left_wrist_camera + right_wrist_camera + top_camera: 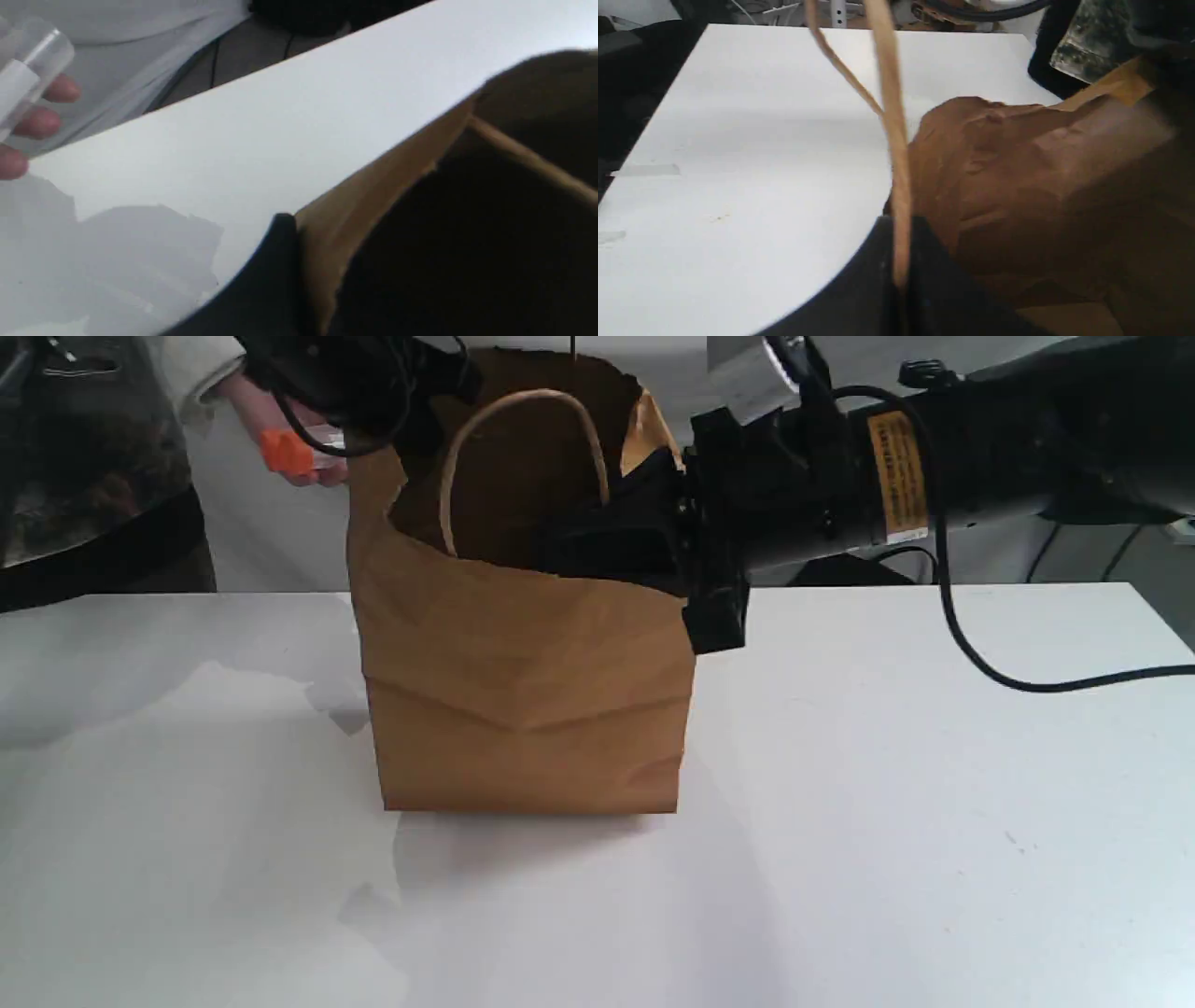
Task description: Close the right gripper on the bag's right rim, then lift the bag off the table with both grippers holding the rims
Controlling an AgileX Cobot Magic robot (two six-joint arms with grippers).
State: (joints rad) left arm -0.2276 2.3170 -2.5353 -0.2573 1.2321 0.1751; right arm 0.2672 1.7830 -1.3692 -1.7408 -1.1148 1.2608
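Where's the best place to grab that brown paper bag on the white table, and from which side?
Probably the twisted paper handle of the brown paper bag: pinch the top of its arch, coming down from above. The loop stands upright above the near rim, and the thin creased walls would likely buckle under a side squeeze.

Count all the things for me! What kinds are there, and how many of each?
Brown paper bag: 1
Robot grippers: 2 (left gripper, right gripper)
Person's hand: 1
Clear tube with orange end: 1
White table: 1
Total: 6
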